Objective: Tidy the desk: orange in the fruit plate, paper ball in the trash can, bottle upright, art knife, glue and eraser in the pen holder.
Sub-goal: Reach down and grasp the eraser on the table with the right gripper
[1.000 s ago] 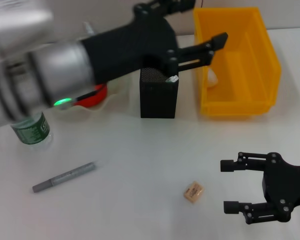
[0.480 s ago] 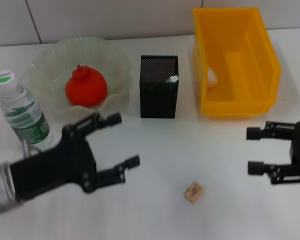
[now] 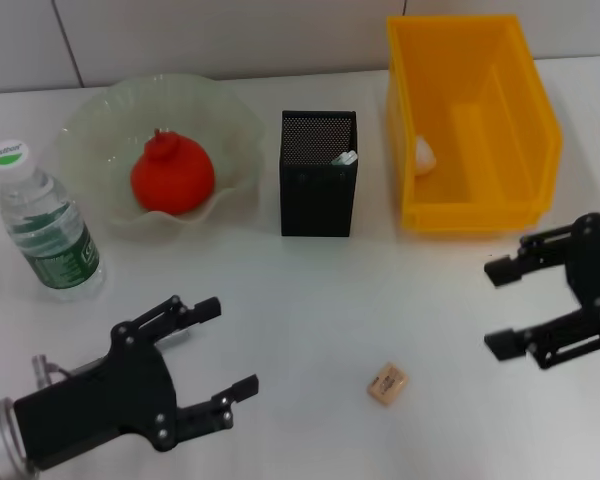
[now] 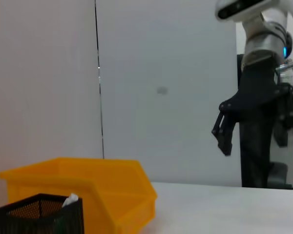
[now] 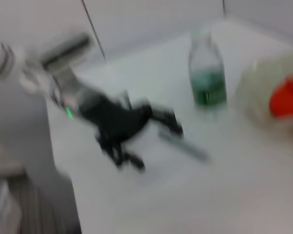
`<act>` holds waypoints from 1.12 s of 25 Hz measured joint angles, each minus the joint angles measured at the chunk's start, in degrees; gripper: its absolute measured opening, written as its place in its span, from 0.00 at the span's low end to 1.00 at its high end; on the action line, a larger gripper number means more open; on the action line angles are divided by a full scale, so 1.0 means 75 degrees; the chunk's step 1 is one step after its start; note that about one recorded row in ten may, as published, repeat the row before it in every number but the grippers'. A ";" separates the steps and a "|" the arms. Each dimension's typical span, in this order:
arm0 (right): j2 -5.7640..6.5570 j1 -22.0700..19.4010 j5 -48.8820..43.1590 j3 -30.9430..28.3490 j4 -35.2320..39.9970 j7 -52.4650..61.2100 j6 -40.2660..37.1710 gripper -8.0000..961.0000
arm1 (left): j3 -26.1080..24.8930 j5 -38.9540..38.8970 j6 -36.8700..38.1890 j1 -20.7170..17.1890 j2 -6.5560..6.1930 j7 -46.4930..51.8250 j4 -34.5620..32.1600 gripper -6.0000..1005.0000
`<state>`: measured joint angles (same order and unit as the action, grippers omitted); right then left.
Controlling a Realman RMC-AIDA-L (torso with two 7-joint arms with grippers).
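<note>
Upright bottle (image 3: 42, 222) far left, orange (image 3: 172, 178) in fruit plate (image 3: 90, 125), left gripper (image 3: 216, 355) spread wide low over table (image 3: 310, 290). Pen holder (image 3: 318, 188) centre, eraser (image 3: 387, 384) lying in front. Trash can (image 3: 475, 125) right, right gripper (image 3: 504, 307) spread, empty.

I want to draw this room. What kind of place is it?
Probably a robot test lab set up like a desk: a plain white table by a bare wall, with a pen holder, a yellow trash can and a fruit plate.
</note>
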<state>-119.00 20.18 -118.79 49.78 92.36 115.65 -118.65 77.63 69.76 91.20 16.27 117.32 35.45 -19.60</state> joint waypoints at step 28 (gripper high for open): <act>-0.0108 0.1982 -0.3630 0.5435 0.0716 0.7086 0.1546 0.80 | -0.0214 -0.0001 0.0004 -0.0305 -0.0077 0.0123 0.0124 0.83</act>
<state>-119.81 35.04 -146.01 90.53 97.73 168.79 -107.05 76.02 69.75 91.22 13.98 116.74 36.37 -18.67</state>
